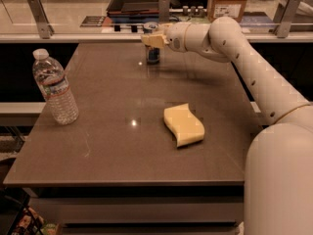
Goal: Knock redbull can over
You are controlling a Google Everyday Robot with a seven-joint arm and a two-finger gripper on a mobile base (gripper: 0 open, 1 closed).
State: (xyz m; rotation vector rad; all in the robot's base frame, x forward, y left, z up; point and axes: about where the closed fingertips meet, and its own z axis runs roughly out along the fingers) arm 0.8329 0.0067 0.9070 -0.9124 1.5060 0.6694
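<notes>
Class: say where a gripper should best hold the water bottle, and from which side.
Probably grip the bottle round its middle, coming level from the right: it stands upright and round by the left edge of the table. The gripper is at the can, far side.

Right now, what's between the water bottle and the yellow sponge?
Nothing, just bare table, as the camera view shows. The gripper is far back, at the top of the redbull can.
</notes>
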